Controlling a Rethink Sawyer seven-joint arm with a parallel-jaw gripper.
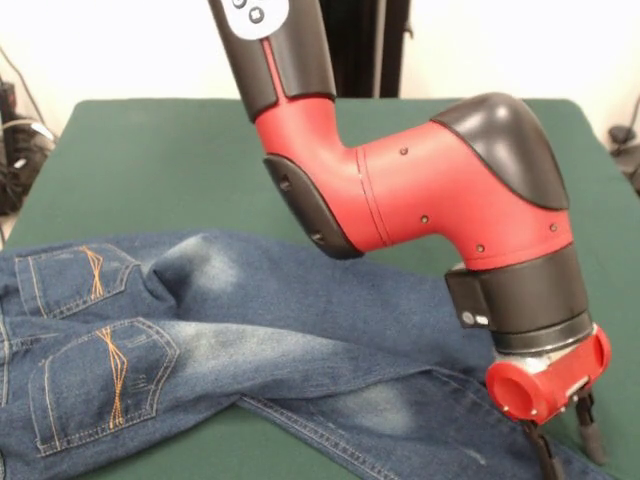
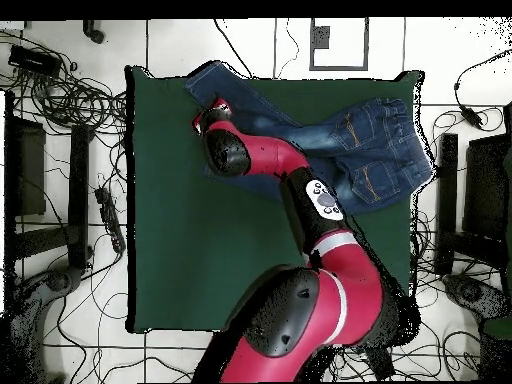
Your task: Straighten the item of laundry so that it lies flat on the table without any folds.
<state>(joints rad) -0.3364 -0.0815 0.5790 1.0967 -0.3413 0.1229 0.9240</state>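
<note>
The blue denim jeans (image 1: pixel 250 320) lie back side up on the green table (image 1: pixel 150 150), with the orange-stitched pockets at the left of the front view. The legs run to the right, and one leg lies over the other with creases. In the overhead view the jeans (image 2: pixel 370 140) lie along the table's (image 2: pixel 200 250) top edge, waist at the right. My gripper (image 1: pixel 567 443) is low over the leg ends at the lower right, fingers apart and tips down at the denim. It also shows in the overhead view (image 2: pixel 203 116) by the leg ends.
My red arm (image 1: pixel 430 190) reaches across above the jeans' legs and hides part of them. Cables (image 2: pixel 70 90) and black stands (image 2: pixel 445 190) sit on the floor around the table. The waist of the jeans lies close to the table's edge.
</note>
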